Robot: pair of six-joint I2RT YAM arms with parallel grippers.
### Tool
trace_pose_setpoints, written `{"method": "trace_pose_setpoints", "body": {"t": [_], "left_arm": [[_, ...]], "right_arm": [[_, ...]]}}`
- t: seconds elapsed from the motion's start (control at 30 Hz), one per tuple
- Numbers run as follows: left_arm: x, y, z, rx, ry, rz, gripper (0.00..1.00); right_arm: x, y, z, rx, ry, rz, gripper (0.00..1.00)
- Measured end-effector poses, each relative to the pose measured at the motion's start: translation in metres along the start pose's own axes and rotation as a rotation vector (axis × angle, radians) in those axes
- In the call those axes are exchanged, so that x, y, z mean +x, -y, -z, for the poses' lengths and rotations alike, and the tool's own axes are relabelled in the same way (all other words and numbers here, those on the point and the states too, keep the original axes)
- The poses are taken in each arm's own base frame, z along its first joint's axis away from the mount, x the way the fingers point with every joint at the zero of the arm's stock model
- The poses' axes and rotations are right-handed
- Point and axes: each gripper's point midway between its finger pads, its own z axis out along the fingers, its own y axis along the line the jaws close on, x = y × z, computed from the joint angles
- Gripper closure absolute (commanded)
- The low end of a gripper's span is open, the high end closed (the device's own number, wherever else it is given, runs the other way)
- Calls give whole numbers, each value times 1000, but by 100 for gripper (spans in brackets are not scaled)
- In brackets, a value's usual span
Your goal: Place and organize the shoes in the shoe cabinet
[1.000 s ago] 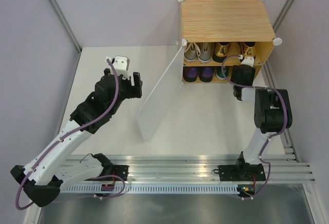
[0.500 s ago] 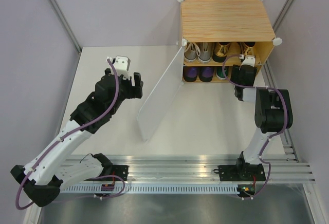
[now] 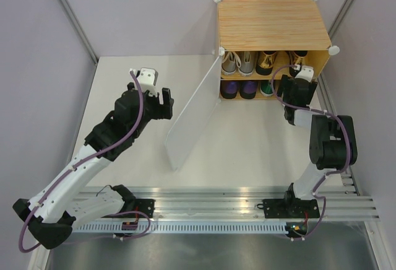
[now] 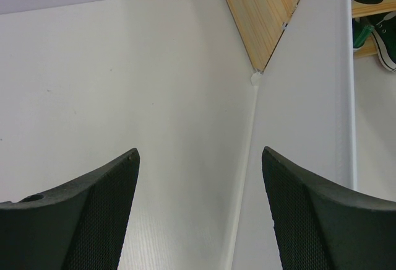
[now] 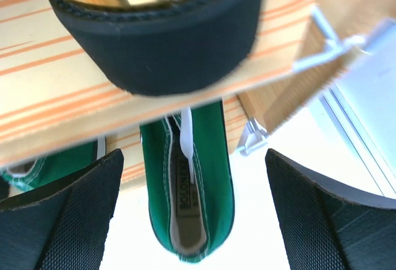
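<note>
My right gripper [image 5: 192,155] stands wide either side of the green white-laced canvas sneaker [image 5: 213,177] at the right end of the bamboo-grain wooden shoe cabinet's [image 3: 272,22] lower shelf, its heel seemingly overhanging, so a snagging finger could drag it out.

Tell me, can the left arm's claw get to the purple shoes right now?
Probably not. The open white door stands between the left claw and the purple shoes on the lower shelf of the cabinet. The claw would likely have to go around that door first.
</note>
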Motion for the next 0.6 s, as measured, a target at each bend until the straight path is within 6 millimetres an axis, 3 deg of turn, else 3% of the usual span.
{"method": "trace_pose_setpoints", "body": {"t": [0.2, 0.33, 0.4, 0.47, 0.53, 0.6], "left_arm": [[0, 3, 0, 12, -2, -2, 17], [1, 4, 1, 16, -3, -3, 17], [2, 5, 1, 18, -4, -5, 17], [3, 6, 0, 20, -6, -6, 17], [3, 6, 1, 21, -7, -7, 17], [3, 6, 1, 22, -7, -7, 17]], "right_arm": [[-12, 3, 22, -12, 29, -54, 7], [-24, 6, 48, -34, 57, -104, 13], [-30, 9, 62, -42, 76, -130, 25], [-33, 12, 75, -44, 84, -151, 44], [-30, 15, 86, -43, 72, -170, 65], [-23, 16, 92, -42, 45, -178, 76]]}}
